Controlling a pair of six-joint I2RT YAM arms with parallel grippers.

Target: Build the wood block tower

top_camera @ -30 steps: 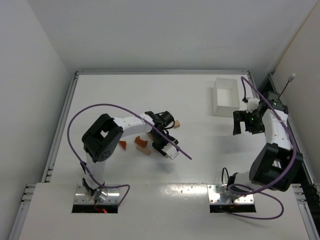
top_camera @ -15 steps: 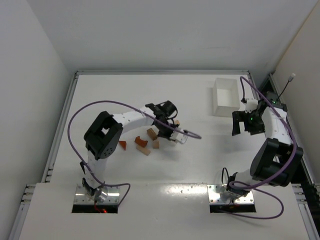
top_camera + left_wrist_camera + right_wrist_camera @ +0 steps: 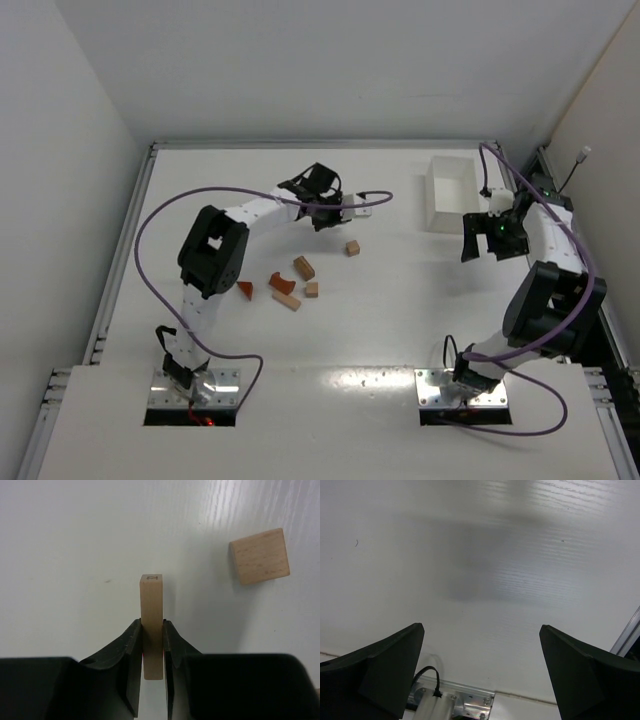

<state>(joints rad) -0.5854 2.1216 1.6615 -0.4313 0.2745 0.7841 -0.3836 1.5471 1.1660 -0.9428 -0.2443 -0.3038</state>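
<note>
My left gripper hangs over the back middle of the table, shut on a pale tan wooden bar. The bar stands out past the fingertips. A tan cube lies on the table to its right, and the same cube shows just in front of the gripper from above. Nearer the arm bases lie loose blocks: tan pieces, a reddish-brown piece and a reddish wedge. My right gripper is open over bare table, nothing between its fingers.
A white rectangular tray stands at the back right, just behind the right gripper. The left arm's purple cable loops out to the right of its wrist. A metal rail runs along the table's far edge.
The left gripper closed on the pale bar at the block cluster, then carried it toward the back of the table. The right gripper shifted slightly and stayed open.
</note>
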